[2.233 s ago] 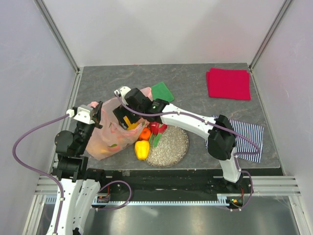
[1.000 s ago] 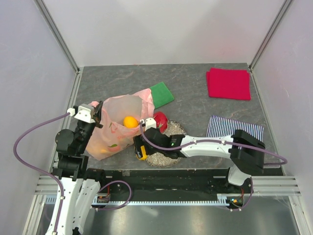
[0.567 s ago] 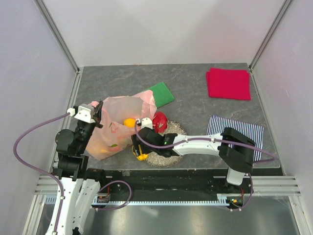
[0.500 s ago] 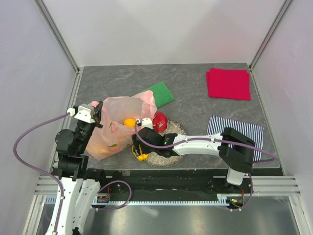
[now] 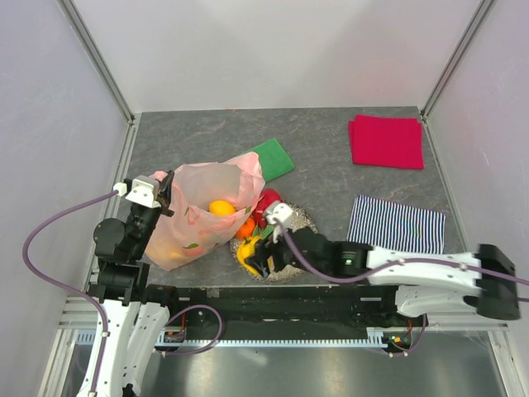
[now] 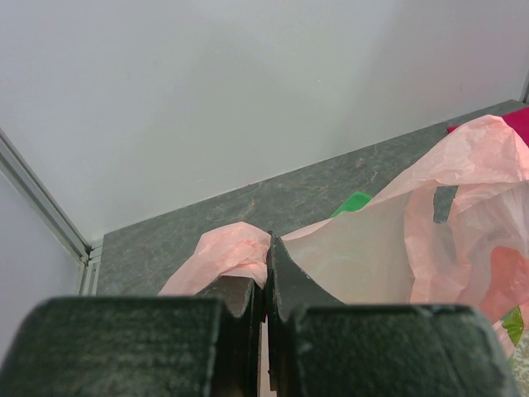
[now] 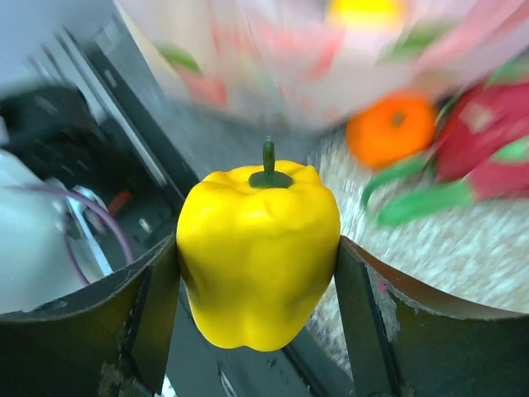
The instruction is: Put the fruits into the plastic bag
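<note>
Grey tabletop (image 5: 331, 149), left end effector (image 6: 266, 256) pinching bag (image 6: 388, 248), right end effector (image 7: 258, 281) gripping pepper (image 7: 258, 231), wrist views clearest

The left arm (image 5: 124, 240) stood folded upright at the left side. The left gripper (image 5: 162, 195) was pinched closed on the plastic bag (image 6: 388, 240). The right arm (image 5: 413, 266) lay stretched low to the left along the near edge. The right gripper (image 5: 258, 258) clamped the yellow pepper (image 7: 258, 248) between both fingers (image 7: 157, 318).
</note>
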Robot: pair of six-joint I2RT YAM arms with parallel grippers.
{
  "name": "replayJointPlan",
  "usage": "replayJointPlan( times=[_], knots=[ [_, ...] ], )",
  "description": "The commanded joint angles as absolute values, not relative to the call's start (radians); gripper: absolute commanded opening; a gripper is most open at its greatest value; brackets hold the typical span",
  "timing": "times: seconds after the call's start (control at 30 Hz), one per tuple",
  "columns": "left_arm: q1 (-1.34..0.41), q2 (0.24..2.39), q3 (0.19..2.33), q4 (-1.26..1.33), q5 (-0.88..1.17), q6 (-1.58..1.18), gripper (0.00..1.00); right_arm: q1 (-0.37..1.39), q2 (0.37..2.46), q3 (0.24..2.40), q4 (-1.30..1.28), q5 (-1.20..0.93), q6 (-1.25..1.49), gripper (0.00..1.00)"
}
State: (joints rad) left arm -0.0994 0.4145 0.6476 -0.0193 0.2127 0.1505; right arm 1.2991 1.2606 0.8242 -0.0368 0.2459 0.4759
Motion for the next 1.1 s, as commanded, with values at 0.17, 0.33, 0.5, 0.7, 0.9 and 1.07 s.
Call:
replayJointPlan(
  times=[0.17,0.33,0.5,0.7,0.9,1.07],
  knots=[
    [-0.097,0.417,0.646,0.015,0.218,0.135,0.02,1.176,1.163,1.029,0.11,0.284,0.215,0.35],
    [-0.097,0.419,0.644,0.015,0.218,0.133,0.02,1.074,1.391,1.247,0.129,0.092,0.23,0.34],
    [-0.097,0.414,0.643,0.015,0.215,0.135,0.02,1.046,1.606,1.446,0.011,0.146,0.218,0.31],
    [-0.097,0.416,0.643,0.015,0.219,0.133,0.01,1.048,1.739,1.549,-0.101,0.132,0.225,0.31],
    [-0.097,0.419,0.644,0.015,0.225,0.133,0.02,1.074,1.807,1.568,-0.146,0.049,0.229,0.31],
    [-0.097,0.419,0.644,0.015,0.224,0.133,0.01,1.084,1.899,1.658,-0.193,-0.029,0.241,0.31]
  ],
)
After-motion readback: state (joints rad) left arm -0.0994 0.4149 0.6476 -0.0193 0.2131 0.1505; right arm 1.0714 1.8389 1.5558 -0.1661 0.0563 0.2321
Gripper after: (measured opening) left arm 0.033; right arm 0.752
